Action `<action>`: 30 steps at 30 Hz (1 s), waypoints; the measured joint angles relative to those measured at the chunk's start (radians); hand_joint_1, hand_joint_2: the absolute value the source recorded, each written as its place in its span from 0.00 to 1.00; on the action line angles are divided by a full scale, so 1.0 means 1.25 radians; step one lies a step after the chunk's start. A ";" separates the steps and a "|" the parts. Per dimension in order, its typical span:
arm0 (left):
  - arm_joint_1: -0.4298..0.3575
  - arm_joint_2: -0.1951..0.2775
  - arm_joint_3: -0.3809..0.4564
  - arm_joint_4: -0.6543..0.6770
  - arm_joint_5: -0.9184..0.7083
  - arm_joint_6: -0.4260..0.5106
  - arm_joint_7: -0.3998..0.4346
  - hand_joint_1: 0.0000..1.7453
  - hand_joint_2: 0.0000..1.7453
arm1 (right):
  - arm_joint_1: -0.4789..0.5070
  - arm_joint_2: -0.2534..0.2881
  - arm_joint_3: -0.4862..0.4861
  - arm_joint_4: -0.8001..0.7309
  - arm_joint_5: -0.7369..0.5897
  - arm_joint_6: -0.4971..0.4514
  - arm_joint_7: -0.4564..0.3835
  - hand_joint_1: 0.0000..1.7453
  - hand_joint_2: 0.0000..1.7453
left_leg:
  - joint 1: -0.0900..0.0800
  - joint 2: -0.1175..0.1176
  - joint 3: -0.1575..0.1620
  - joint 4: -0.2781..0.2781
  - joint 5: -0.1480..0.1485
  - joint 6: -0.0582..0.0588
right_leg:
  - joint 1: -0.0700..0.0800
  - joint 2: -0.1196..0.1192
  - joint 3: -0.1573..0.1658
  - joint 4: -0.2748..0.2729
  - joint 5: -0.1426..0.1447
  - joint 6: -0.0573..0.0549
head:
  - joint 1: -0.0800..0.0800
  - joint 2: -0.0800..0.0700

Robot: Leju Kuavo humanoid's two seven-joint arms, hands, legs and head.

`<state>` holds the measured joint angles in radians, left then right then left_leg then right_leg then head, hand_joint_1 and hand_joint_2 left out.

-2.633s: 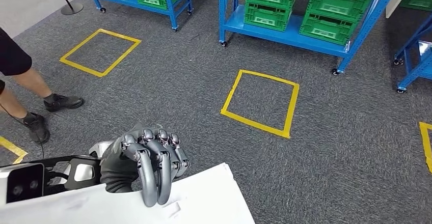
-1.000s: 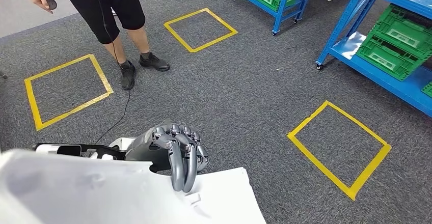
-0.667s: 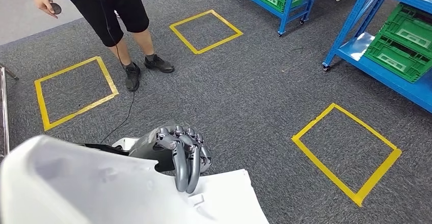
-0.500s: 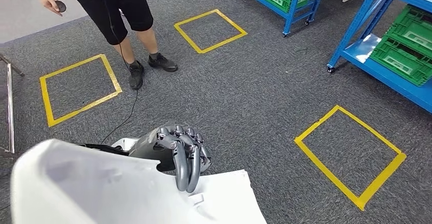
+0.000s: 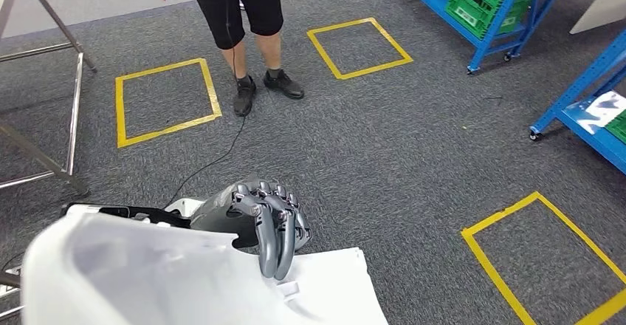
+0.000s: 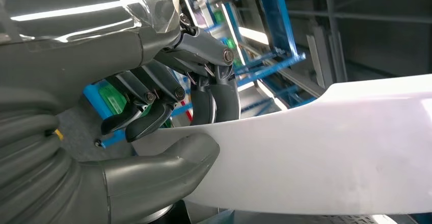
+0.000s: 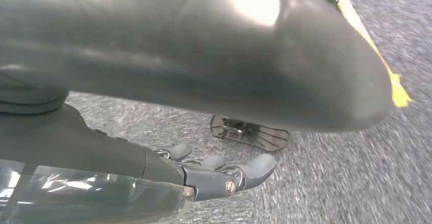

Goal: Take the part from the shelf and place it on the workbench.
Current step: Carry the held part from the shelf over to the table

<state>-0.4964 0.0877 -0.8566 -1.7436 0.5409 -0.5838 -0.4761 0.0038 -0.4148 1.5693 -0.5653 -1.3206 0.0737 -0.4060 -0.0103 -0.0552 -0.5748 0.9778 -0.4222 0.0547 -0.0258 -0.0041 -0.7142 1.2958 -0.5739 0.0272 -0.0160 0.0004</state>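
The part [image 5: 148, 281] is a large white curved panel across the bottom left of the head view. My left hand [image 5: 258, 218] grips its upper edge, with the fingers hooked over the top. In the left wrist view the thumb presses under the white part [image 6: 331, 147] while the fingers [image 6: 168, 107] wrap the other side. My right hand [image 7: 219, 173] hangs over grey carpet with its fingers stretched out and nothing in it.
A person [image 5: 240, 15] stands ahead holding a small dark object, and a cable [image 5: 214, 159] trails across the carpet. Yellow tape squares [image 5: 166, 102] [image 5: 359, 47] [image 5: 546, 258] mark the floor. Blue shelves with green crates [image 5: 487, 0] stand at the right. Metal frame legs [image 5: 44, 81] are at the left.
The camera has turned left: the blue shelves slid to the right edge, and the person and a metal frame came into view. My left hand keeps its hold on the white part.
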 joint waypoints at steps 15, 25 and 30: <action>0.005 0.007 -0.007 0.002 0.000 -0.002 0.000 0.98 1.00 | 0.000 0.005 0.001 0.000 0.001 0.002 0.000 0.00 0.00 | 0.012 0.039 -0.146 0.264 -0.107 -0.044 | 0.004 -0.031 0.108 -0.221 0.087 -0.027 | -0.004 0.000; 0.005 0.008 0.002 0.003 -0.006 -0.002 -0.002 0.98 1.00 | -0.005 0.008 0.001 0.000 0.003 0.010 0.002 0.00 0.00 | -0.005 0.062 -0.015 0.009 0.001 -0.008 | 0.011 -0.075 0.122 -0.212 0.062 -0.008 | -0.002 0.000; 0.008 0.004 0.003 0.006 -0.008 -0.004 -0.002 0.98 1.00 | -0.001 0.008 0.001 0.000 0.004 0.011 0.003 0.00 0.00 | 0.002 0.006 -0.006 -0.002 0.010 -0.002 | 0.004 0.002 0.009 -0.002 -0.008 -0.005 | 0.003 0.000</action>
<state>-0.4860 0.0924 -0.8525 -1.7367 0.5308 -0.5886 -0.4784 0.0025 -0.4044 1.5704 -0.5650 -1.3162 0.0870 -0.4019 -0.0082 -0.0472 -0.5825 0.9753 -0.4093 0.0524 -0.0213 -0.0018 -0.7027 1.2930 -0.5841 0.0205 -0.0121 0.0003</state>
